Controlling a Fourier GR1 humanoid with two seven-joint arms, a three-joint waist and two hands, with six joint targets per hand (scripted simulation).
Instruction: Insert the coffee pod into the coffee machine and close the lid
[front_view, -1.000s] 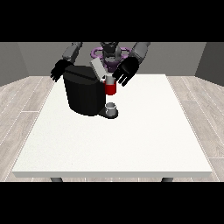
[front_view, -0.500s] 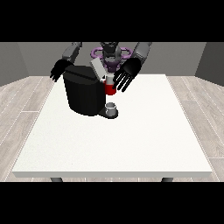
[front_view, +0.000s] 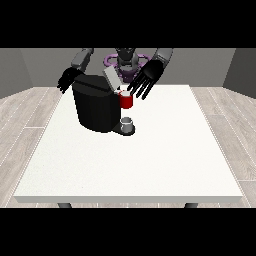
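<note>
Hand at the view's right is held with its fingers spread and straight, grasping nothing, just above a red thing at the machine, while the hand at the view's left is kept behind the coffee machine with its fingers loosely extended. A grey thing is seen on the machine's base, but it cannot be told for the coffee pod. The lid is seen tilted up, so closing it is judged to remain, and the insertion cannot be confirmed.
</note>
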